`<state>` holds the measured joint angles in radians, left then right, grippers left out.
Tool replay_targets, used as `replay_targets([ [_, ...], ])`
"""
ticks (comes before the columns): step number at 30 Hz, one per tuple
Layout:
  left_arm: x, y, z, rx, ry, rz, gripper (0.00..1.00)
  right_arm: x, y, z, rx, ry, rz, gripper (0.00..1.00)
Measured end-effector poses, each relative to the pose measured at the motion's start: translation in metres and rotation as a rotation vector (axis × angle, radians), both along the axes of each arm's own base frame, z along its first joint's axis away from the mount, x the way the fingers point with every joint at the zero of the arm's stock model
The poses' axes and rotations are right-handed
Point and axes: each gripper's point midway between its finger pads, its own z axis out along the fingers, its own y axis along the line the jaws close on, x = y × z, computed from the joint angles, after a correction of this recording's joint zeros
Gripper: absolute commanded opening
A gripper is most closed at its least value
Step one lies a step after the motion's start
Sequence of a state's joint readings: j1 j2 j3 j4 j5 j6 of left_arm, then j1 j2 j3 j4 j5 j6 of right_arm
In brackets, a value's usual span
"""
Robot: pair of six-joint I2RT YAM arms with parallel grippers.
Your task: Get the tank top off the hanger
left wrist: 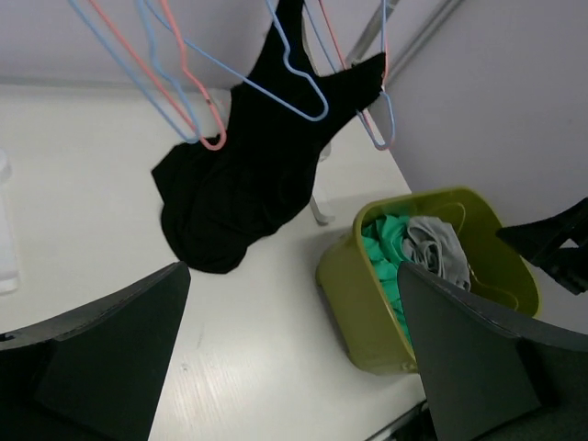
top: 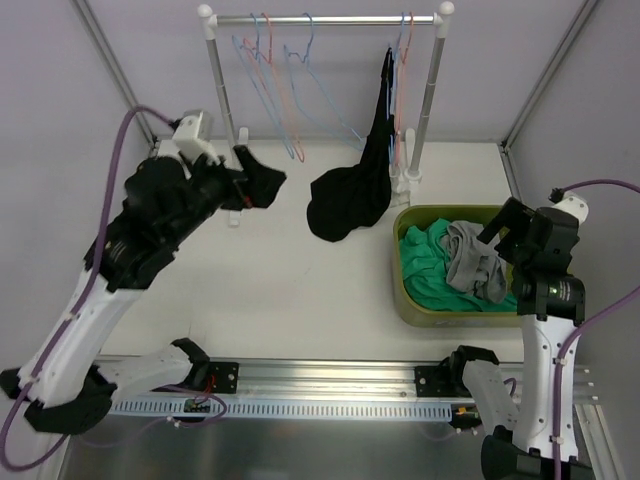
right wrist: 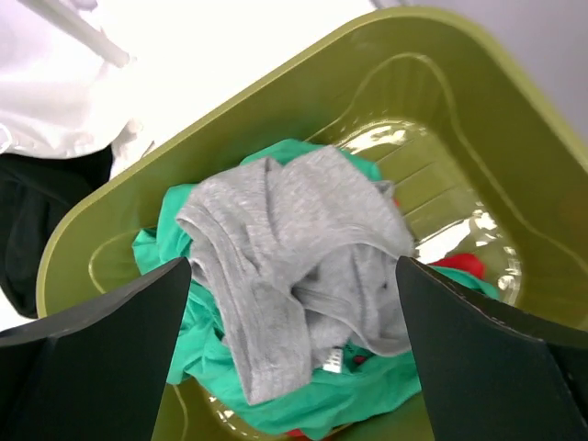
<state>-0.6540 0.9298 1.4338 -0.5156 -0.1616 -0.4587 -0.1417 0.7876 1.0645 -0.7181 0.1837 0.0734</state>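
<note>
A black tank top hangs from a hanger at the right end of the rack rail, its lower part bunched on the table. It also shows in the left wrist view, among blue and pink hangers. My left gripper is open and empty, left of the tank top and apart from it; its fingers frame bare table. My right gripper is open and empty above the olive bin, over a grey garment.
The white clothes rack stands at the back with several empty blue and pink hangers. The olive bin at the right holds green, grey and red clothes. Grey walls enclose the table on both sides.
</note>
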Motion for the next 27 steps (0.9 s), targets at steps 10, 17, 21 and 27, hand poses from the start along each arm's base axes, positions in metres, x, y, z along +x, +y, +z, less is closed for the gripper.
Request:
replay_targets([
  [10, 0.083, -0.121, 0.073, 0.016, -0.094, -0.154, 0.99, -0.028, 0.050, 0.014, 0.116, -0.118, 0.220, 0.99],
  [17, 0.166, -0.188, 0.066, 0.055, -0.188, -0.146, 0.99, -0.045, 0.093, 0.025, 0.231, -0.212, 0.413, 0.99],
  [21, 0.208, -0.218, 0.022, 0.080, -0.173, -0.144, 0.92, -0.057, 0.104, 0.030, 0.233, -0.243, 0.481, 0.99],
  [27, 0.254, -0.246, -0.031, 0.042, -0.151, -0.154, 0.75, -0.069, 0.116, 0.037, 0.201, -0.250, 0.570, 0.99],
])
